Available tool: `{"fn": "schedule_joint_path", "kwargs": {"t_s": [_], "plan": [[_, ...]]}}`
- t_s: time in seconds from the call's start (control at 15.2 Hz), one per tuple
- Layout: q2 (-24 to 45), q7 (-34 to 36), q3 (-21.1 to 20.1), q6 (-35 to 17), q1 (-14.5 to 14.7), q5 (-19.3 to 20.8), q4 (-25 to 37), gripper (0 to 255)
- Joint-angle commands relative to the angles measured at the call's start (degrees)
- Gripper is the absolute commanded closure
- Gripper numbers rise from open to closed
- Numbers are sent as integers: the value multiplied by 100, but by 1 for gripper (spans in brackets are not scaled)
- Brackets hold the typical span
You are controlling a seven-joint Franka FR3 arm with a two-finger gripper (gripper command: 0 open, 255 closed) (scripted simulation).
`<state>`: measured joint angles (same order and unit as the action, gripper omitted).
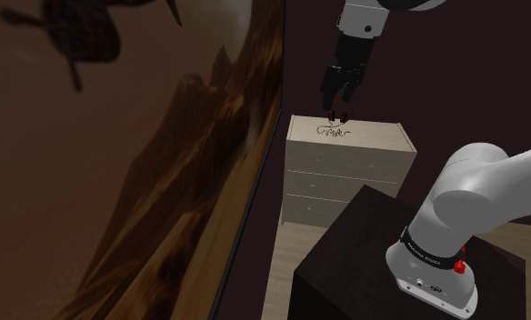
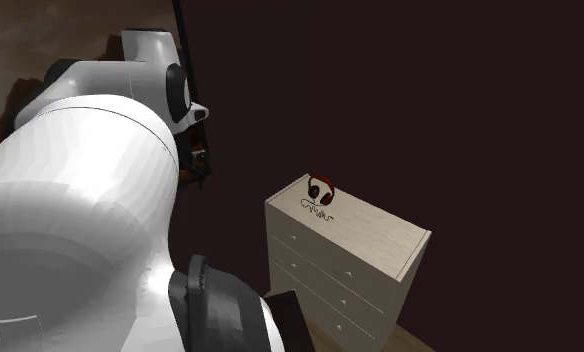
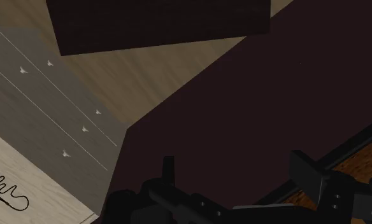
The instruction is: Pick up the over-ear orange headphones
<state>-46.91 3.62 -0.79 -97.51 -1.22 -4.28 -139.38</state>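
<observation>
The headphones [image 2: 321, 189] are orange-red with dark ear cups and stand at a back corner of a pale wooden dresser top [image 2: 375, 235], their thin black cable [image 2: 317, 212] curled in front of them. In the shoulder view my black gripper [image 1: 339, 105] hangs just above them, and they show as a small dark shape [image 1: 336, 119] with the cable [image 1: 335, 132] below. In the wrist view the gripper [image 3: 241, 175] is open with nothing between its fingers. The cable [image 3: 5, 189] lies far off to one side, on the dresser top.
The dresser [image 1: 341, 182] has three drawers and stands against a dark wall [image 2: 460, 110]. A large framed picture [image 1: 164, 155] leans along the shoulder view's left. My dark stand [image 1: 364, 255] sits in front of the dresser on a light wooden floor [image 3: 140, 73].
</observation>
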Motion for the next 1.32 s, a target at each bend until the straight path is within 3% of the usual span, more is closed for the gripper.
{"fn": "schedule_joint_path", "kwargs": {"t_s": [0.0,0.66,1.25], "plan": [[0,0,0,0,0,0,0,0],[1561,-1562,1120,-441,-256,656,633,0],[3394,-2943,1946,-694,-374,775,1828,0]]}}
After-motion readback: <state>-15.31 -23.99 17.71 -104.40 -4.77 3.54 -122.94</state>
